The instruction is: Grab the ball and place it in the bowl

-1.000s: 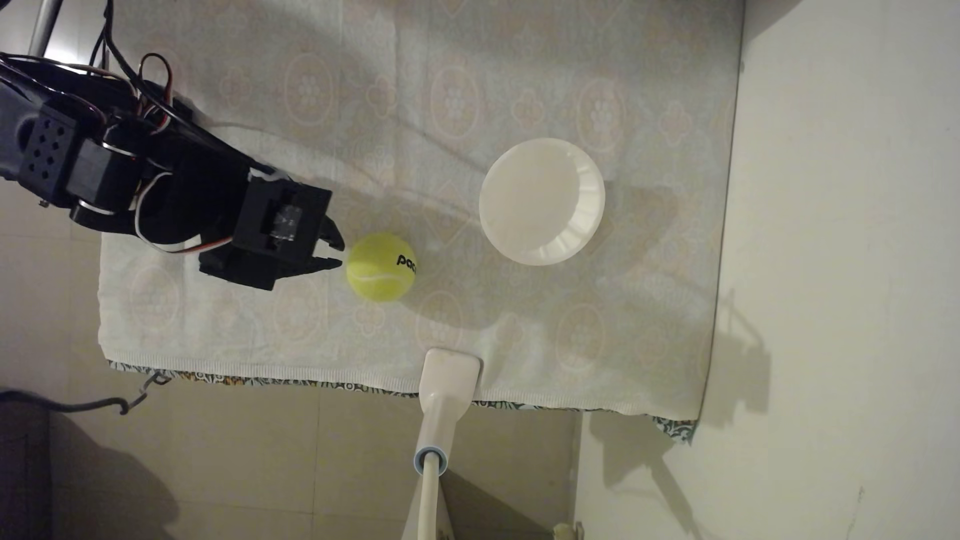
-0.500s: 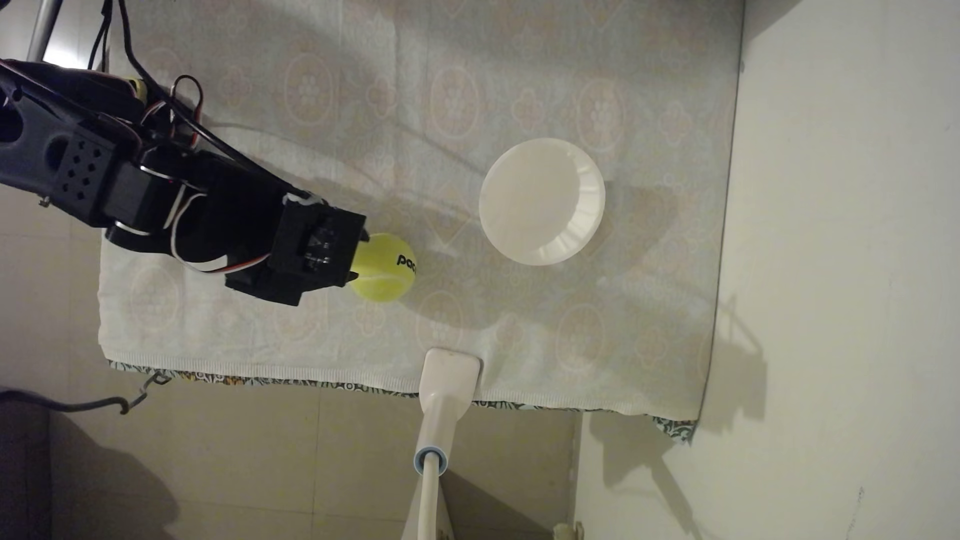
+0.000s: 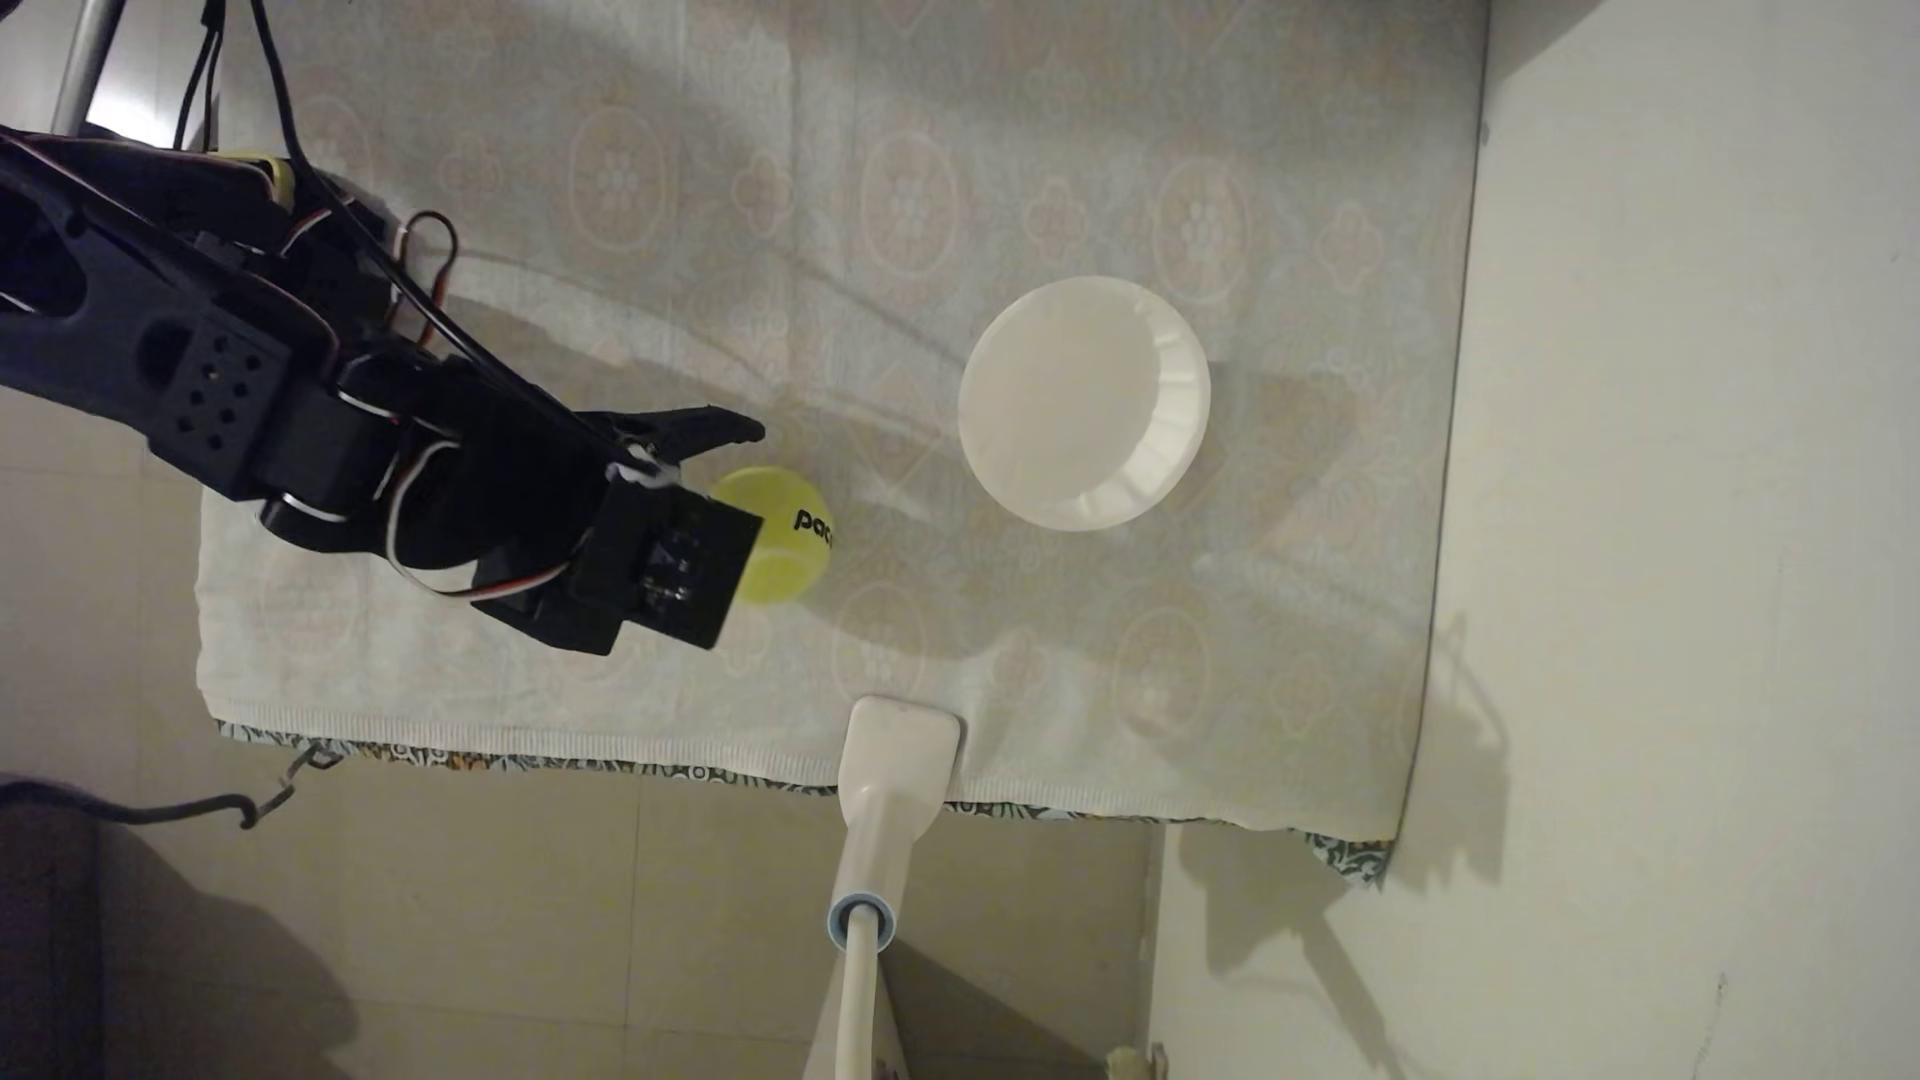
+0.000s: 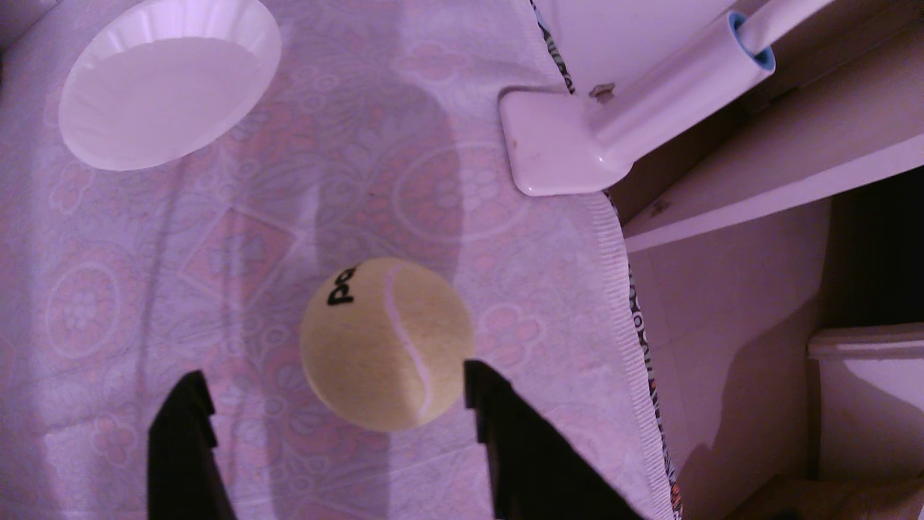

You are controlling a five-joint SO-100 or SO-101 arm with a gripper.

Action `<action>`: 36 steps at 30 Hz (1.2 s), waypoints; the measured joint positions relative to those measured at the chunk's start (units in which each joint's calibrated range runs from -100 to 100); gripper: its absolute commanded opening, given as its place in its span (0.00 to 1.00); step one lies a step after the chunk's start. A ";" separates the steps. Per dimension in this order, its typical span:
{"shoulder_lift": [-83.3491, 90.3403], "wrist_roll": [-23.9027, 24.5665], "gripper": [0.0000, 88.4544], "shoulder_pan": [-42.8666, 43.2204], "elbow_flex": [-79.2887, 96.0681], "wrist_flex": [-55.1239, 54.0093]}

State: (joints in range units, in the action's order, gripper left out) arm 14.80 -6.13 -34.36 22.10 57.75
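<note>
The yellow-green tennis ball (image 3: 795, 524) with black lettering rests on the patterned cloth, partly covered by my wrist block in the fixed view. My black gripper (image 3: 743, 519) is open wide over the ball's left side, and one finger (image 3: 717, 428) pokes out above the ball. In the wrist view the ball (image 4: 370, 330) sits between and just beyond the two dark fingertips of the gripper (image 4: 332, 375). The right fingertip (image 4: 480, 385) is very close to the ball's edge; contact cannot be told. The white ribbed bowl (image 3: 1174, 405) stands empty to the ball's right, and at the upper left in the wrist view (image 4: 165, 95).
A white paddle-shaped handle (image 3: 899, 748) with a blue ring lies over the cloth's lower edge, below and right of the ball; it is at the upper right in the wrist view (image 4: 555, 145). The cloth (image 3: 1039, 644) ends at the table edge; floor lies beyond.
The arm has reached right and down toward the ball. The fingers were nearly together a second ago and have spread wide, now flanking the ball. Ball and bowl have not moved.
</note>
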 measured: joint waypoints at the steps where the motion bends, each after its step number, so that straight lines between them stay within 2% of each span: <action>1: -0.43 0.00 0.42 -0.34 0.00 -0.08; 13: -4.72 0.00 0.44 -4.01 0.00 -3.45; 36: -16.99 0.00 0.44 -5.84 -2.53 -8.12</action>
State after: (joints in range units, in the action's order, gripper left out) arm -2.19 -6.13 -40.21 19.57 49.63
